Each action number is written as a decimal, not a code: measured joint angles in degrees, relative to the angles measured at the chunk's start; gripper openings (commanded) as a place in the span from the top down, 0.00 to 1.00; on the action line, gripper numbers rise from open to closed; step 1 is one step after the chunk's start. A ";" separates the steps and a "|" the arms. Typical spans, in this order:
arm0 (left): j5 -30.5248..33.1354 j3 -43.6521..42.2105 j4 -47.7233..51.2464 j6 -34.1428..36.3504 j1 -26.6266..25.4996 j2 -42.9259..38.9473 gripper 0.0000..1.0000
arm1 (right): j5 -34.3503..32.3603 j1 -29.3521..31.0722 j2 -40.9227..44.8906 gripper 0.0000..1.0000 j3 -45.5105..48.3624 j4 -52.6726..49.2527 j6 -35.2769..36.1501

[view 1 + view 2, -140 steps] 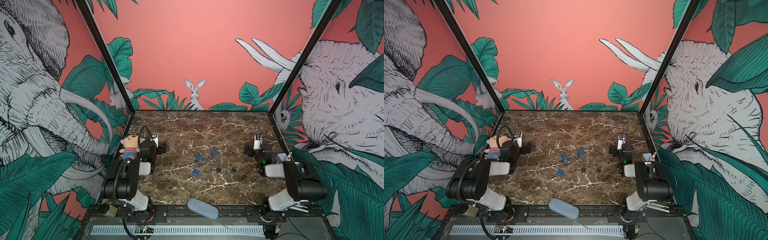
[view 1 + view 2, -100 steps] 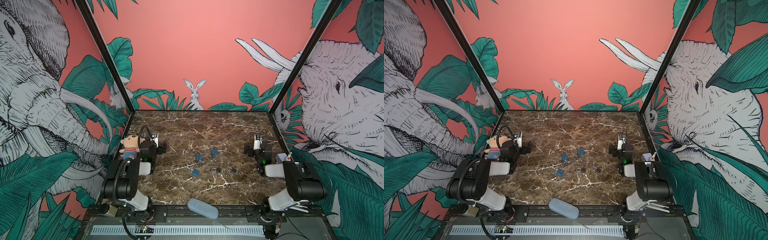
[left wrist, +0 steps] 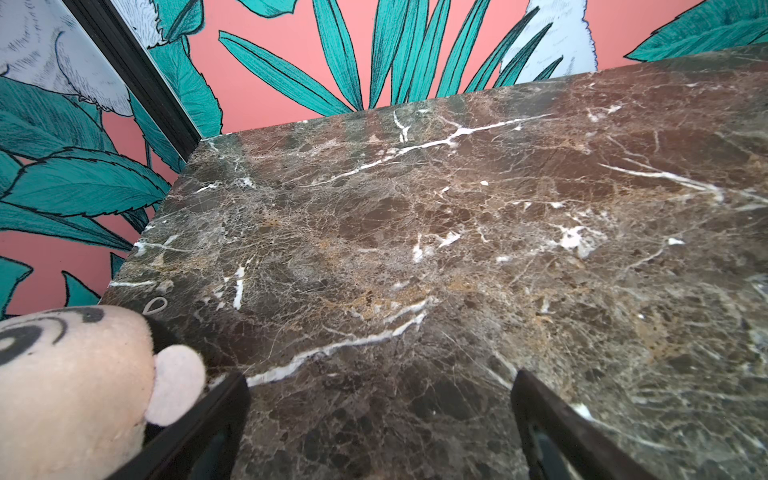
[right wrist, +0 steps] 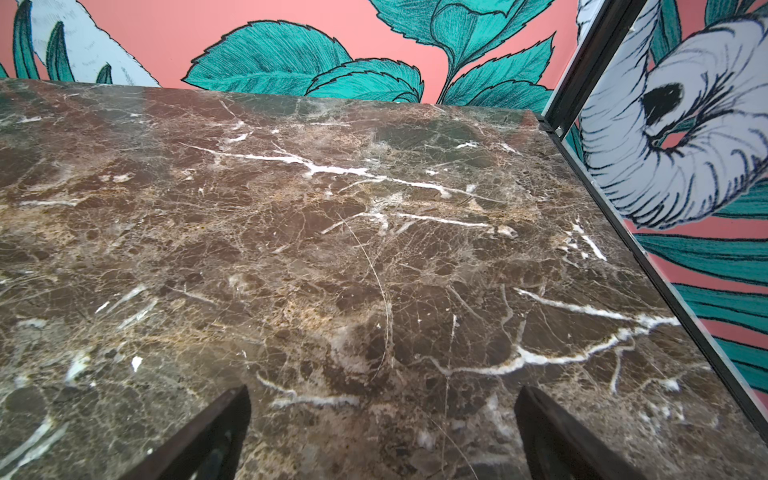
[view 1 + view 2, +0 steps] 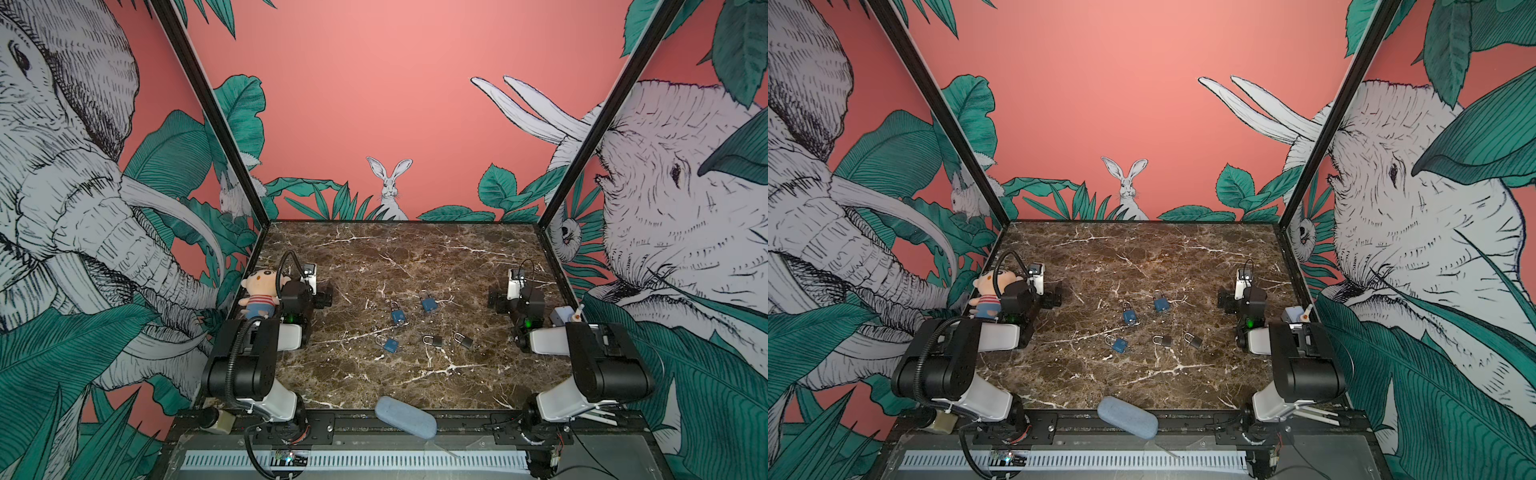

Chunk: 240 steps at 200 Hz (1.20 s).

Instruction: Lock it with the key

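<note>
presently the left gripper point(image 3: 379, 384) and right gripper point(image 4: 382, 395) each stand spread and empty over bare marble table point(image 5: 374, 249), parked at opposite sides, probably to leave clear access to the blue padlocks point(image 5: 397, 316) and black padlocks point(image 5: 436, 341) lying mid-table between them; no key can be made out.

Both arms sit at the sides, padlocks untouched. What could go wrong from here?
The plush doll sits right against the left gripper; swinging out may drag it.
The middle blue padlock lies close to the far blue padlock; grasping one may knock the other.
No loose key is discernible, so a wrong pick seems possible.
</note>
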<state>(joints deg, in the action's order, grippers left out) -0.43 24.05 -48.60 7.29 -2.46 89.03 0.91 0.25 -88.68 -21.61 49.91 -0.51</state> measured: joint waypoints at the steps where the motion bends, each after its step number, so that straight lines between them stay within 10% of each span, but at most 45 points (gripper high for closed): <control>1: 0.00 0.00 0.00 0.00 0.00 0.00 0.01 | 0.00 0.00 0.00 0.01 0.00 0.00 0.00; 108: 0.00 0.00 0.00 0.02 0.00 0.00 0.01 | 0.00 0.00 0.00 0.01 0.00 0.00 0.13; 149: 1.70 1.05 4.50 -0.74 0.00 -1.29 0.22 | -0.22 0.00 0.50 0.02 -0.07 -0.85 0.11; 240: 2.34 19.10 33.83 -12.83 -0.79 -15.28 0.37 | -11.72 9.88 21.68 0.26 -16.50 -37.81 -5.57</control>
<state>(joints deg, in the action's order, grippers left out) 1.91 43.16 -14.76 -5.54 -3.25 73.76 -10.81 10.13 -67.00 -38.11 12.10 -6.09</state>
